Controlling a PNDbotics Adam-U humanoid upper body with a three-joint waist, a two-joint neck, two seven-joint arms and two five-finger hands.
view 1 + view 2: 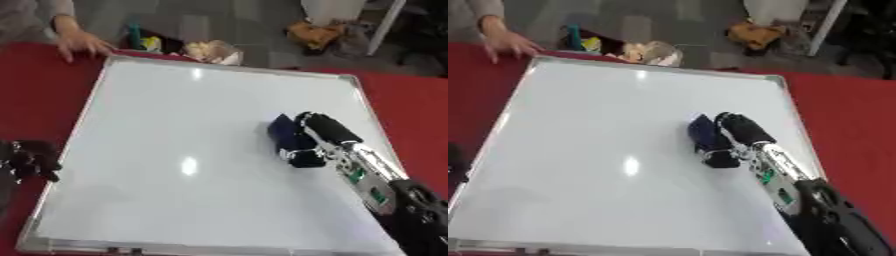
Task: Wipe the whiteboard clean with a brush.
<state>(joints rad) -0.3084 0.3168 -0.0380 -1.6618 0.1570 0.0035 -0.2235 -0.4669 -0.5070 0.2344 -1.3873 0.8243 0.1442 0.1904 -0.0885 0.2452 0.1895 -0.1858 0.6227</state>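
reaching in from the near right corner, the robot's right arm lays its right hand [325,131] over a dark blue brush [287,137] on the whiteboard [175,125], fingers [332,127] curled over the top of the brush and the thumb seemingly tucked against its near end, so the hand is closed around the tool, not resting loose on it. that hold looks chosen to keep the brush face flat against the board, which is what a wiping stroke needs. the brush sits just left of the fingers, touching them, right of the board's middle and well short of its right frame. well away to the left of those fingers, at the board's near left edge, the left hand [31,159] waits on the red tablecloth [35,90]; its fingers look bent and hold nothing, and it seems parked there to stay out of the stroke. the white surface around and beyond the fingers shows no marks that i can make out, only two glints of light, so the wiping may be largely done or the marks too faint to tell. further off, beyond the fingers and to their left, a person's hand [80,42] rests on the cloth just beside the board's far left corner, perhaps steadying it, though i cannot tell whether it touches the frame.
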